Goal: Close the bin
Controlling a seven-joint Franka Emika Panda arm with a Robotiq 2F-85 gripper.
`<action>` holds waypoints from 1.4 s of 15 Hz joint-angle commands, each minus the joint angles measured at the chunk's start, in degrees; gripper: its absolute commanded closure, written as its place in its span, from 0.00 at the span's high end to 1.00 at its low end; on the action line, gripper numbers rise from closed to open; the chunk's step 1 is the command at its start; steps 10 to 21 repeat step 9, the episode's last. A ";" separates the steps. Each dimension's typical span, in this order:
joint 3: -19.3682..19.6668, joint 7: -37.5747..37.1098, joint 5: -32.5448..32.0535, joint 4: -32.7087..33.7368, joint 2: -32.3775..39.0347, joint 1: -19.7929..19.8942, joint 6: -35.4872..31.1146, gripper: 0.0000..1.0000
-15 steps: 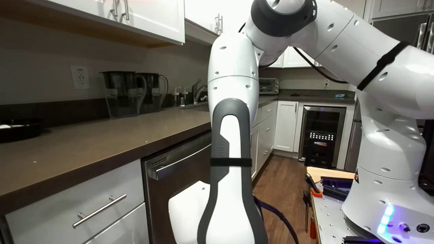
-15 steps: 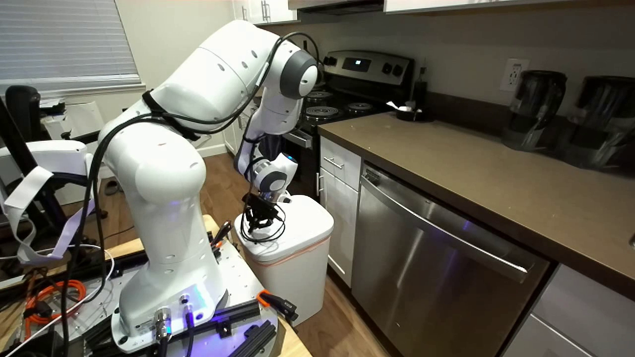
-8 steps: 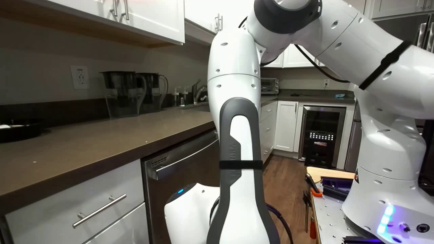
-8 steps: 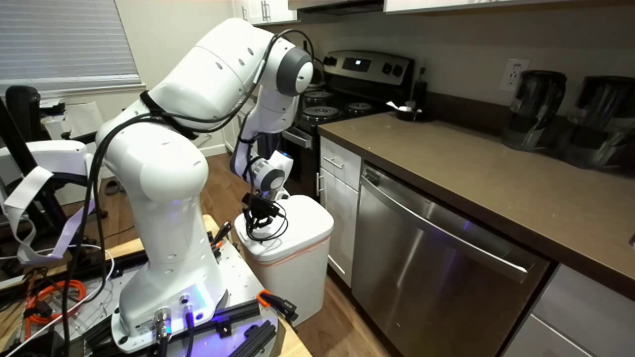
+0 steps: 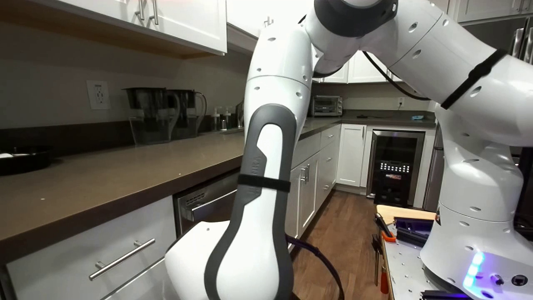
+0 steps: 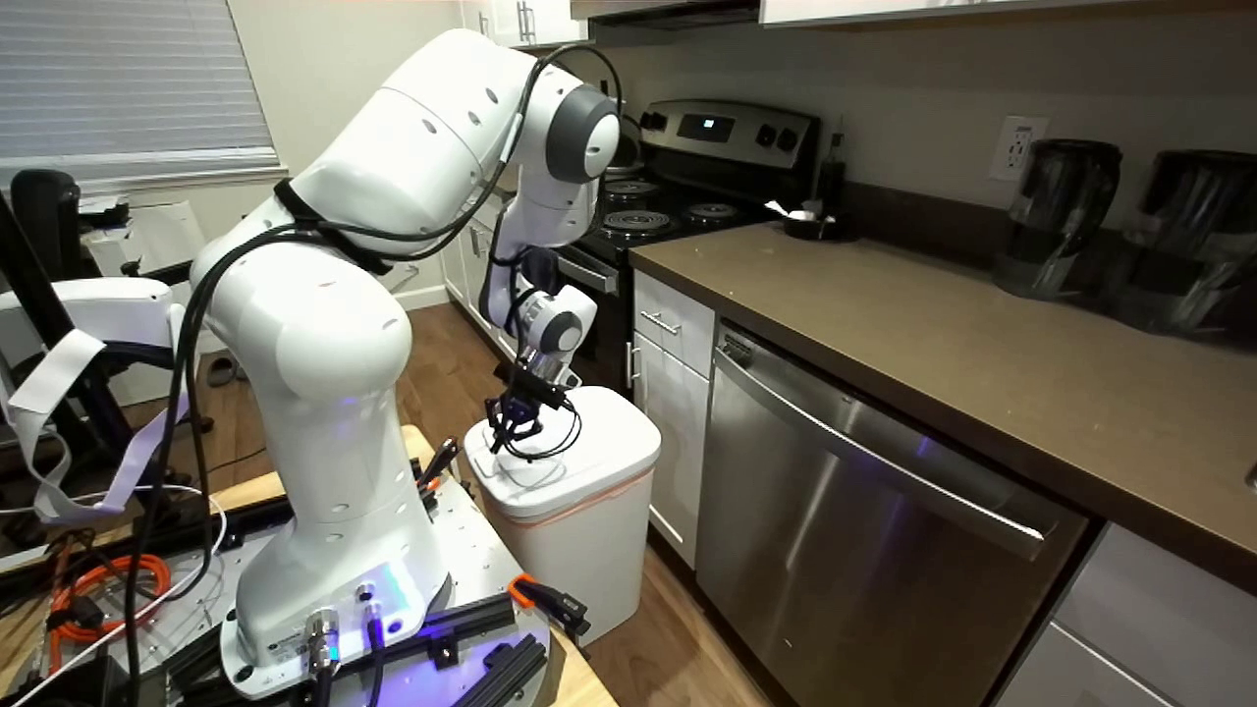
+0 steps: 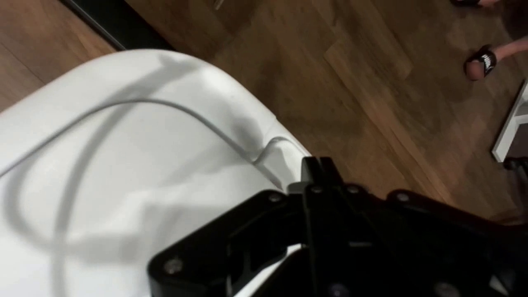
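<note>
The bin (image 6: 579,560) is a tall white plastic bin with a rounded rectangular rim, standing on the floor between the robot's table and the white cabinets. Its white lid (image 6: 614,432) lies flat across the top, and a pinkish liner edge shows under it. In the wrist view the lid (image 7: 123,156) fills the left side, with a small notch near its edge. My gripper (image 6: 499,442) is above the lid's near-left part, tilted. In the wrist view the gripper (image 7: 317,159) has its fingertips together, with nothing between them, over the lid's edge. The other exterior view does not show the bin.
The dishwasher (image 6: 845,530) and white cabinet (image 6: 673,442) stand beside the bin. The robot's table (image 6: 481,550) is close on its other side, with a black-and-orange clamp (image 6: 555,601) at its edge. A person's foot (image 7: 480,64) is on the floor in the wrist view.
My gripper has risen a little from the lid, with the wrist tilting. The forearm has swung. The bin and lid have not moved.
</note>
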State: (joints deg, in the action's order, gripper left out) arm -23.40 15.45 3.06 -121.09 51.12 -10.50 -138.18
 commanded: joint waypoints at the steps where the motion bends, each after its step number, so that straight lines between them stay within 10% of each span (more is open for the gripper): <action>1: 0.65 -0.37 -0.02 1.27 -3.52 -0.08 4.70 0.05; 21: 0.49 1.13 0.76 -2.12 -11.48 0.79 3.41 0.05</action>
